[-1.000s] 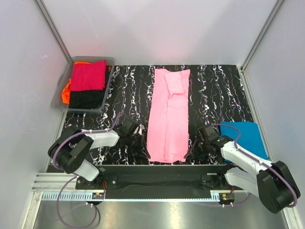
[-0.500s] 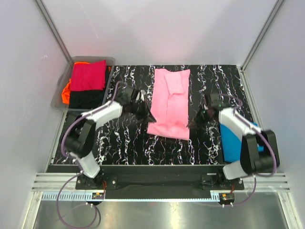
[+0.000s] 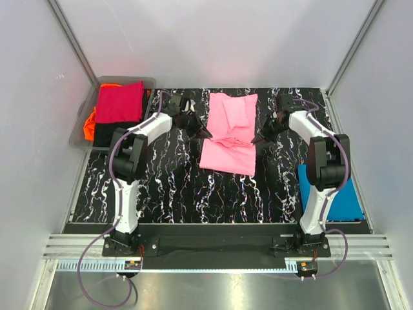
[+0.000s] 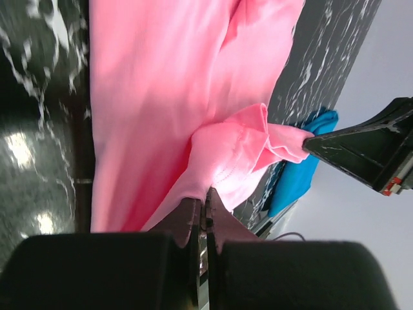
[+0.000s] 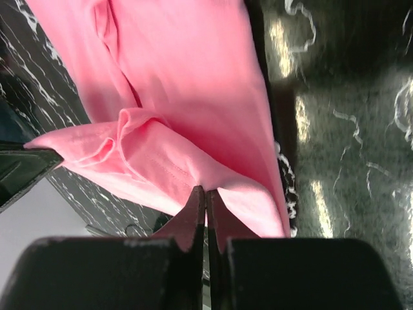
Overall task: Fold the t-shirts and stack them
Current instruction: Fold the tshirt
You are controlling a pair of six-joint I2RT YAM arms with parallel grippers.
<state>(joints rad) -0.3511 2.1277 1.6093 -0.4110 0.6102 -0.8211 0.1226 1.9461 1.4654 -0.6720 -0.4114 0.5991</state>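
Bright, even overhead light; top view sharp, wrist views soft up close
We see soft white light from above in the top view, short faint shadows beside the arms on the table [image 3: 168,187], a glare strip on the metal rail [image 3: 213,268] at the near edge, walls slightly washed out. In the wrist views we get bright glints on the glossy table, the pink t-shirt [image 4: 161,97] near saturated and shaded in its folds, and the left gripper [image 4: 201,197] and right gripper [image 5: 206,194] as dark out-of-focus masses at the bottom
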